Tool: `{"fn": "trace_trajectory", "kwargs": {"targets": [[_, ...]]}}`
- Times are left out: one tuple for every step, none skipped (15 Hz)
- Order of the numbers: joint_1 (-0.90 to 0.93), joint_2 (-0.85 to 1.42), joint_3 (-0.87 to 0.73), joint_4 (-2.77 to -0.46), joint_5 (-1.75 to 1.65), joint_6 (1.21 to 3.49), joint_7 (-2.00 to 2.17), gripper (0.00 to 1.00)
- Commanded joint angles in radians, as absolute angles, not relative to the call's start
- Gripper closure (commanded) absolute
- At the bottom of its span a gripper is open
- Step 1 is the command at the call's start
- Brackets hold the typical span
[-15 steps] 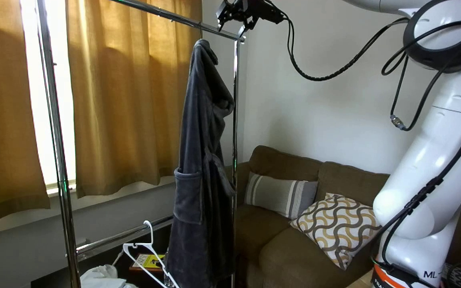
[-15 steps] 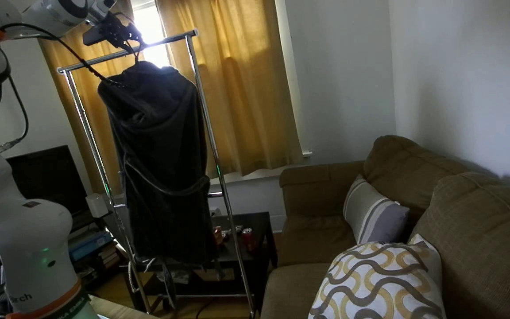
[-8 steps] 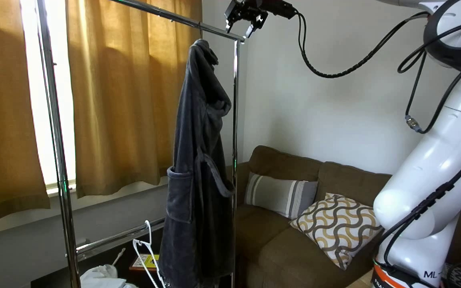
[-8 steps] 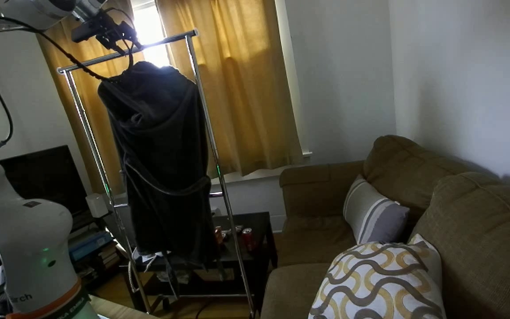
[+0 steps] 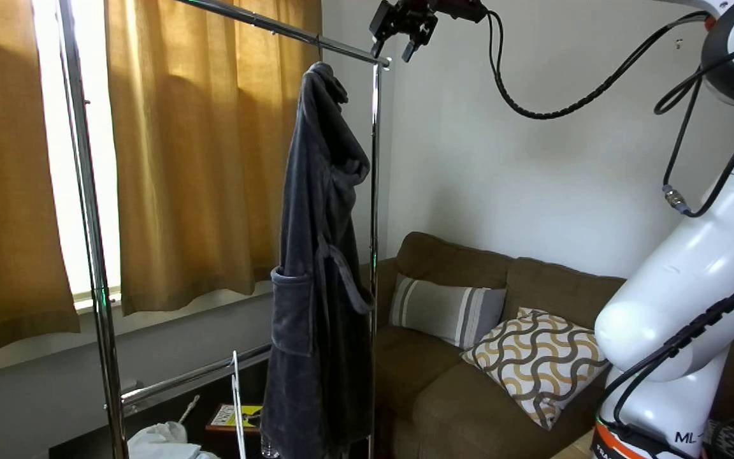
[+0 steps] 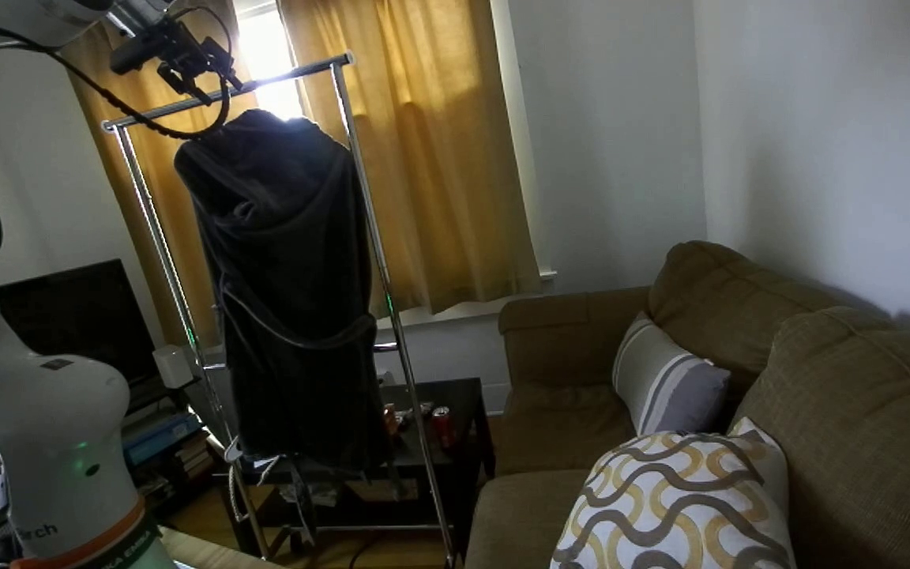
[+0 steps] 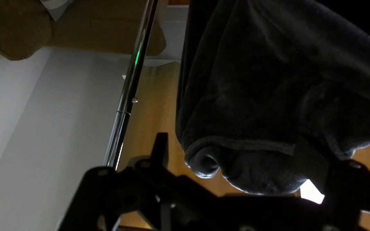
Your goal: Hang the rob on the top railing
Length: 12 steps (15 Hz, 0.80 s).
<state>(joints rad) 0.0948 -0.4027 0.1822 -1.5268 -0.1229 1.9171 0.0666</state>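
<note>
Robe looks hung, just below the top railing on a thin dark hook. Tool has its jaws spread wide with nothing between them, near that railing. I'd back straight away from the railing, nice and slow, so the cable doesn't drag on the robe.
</note>
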Motion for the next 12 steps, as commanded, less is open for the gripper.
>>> {"fn": "trace_trajectory", "kwargs": {"targets": [[0.095,-0.401,0.185,-1.526,-0.123,1.913,0.066,0.00],[0.095,-0.403,0.185,-1.528,-0.123,1.913,0.066,0.00],[0.095,-0.404,0.185,-1.531,-0.123,1.913,0.065,0.00],[0.096,-0.405,0.185,-1.533,-0.123,1.914,0.065,0.00],[0.096,-0.406,0.185,-1.535,-0.123,1.914,0.064,0.00],[0.096,-0.407,0.185,-1.537,-0.123,1.914,0.064,0.00],[0.096,-0.408,0.185,-1.538,-0.123,1.914,0.064,0.00],[0.096,-0.408,0.185,-1.538,-0.123,1.914,0.064,0.00],[0.096,-0.409,0.185,-1.538,-0.123,1.914,0.063,0.00],[0.096,-0.409,0.185,-1.538,-0.123,1.914,0.063,0.00],[0.096,-0.409,0.185,-1.539,-0.123,1.914,0.063,0.00],[0.096,-0.409,0.185,-1.539,-0.123,1.914,0.063,0.00]]}}
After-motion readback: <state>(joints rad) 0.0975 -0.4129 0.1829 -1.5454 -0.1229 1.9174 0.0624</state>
